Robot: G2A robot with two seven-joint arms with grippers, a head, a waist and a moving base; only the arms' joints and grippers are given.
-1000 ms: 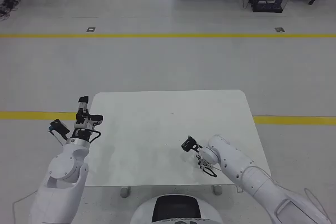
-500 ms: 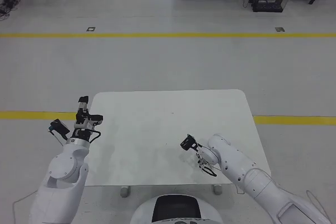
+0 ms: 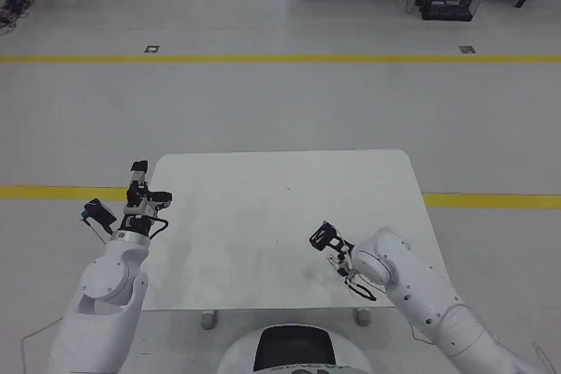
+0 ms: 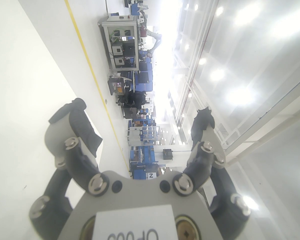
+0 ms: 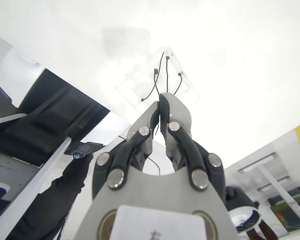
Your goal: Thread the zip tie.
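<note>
My right gripper (image 5: 160,98) is shut on a thin black zip tie (image 5: 156,129), whose strand runs between the pads and trails back under the fingers. Just past the fingertips, several more black zip ties (image 5: 167,71) lie on a clear tray (image 5: 190,93) on the white table. From above, this gripper (image 3: 320,235) hangs over the table's front right part. My left gripper (image 3: 142,192) stands open and empty at the table's left edge; in its own view the left gripper (image 4: 140,111) points out into the room.
The white table (image 3: 280,206) is bare across its middle and back. Its front edge lies close to the right arm. Yellow floor lines run behind and beside the table.
The right arm has risen a little, the gripper turning slightly with it. The left arm has not moved.
</note>
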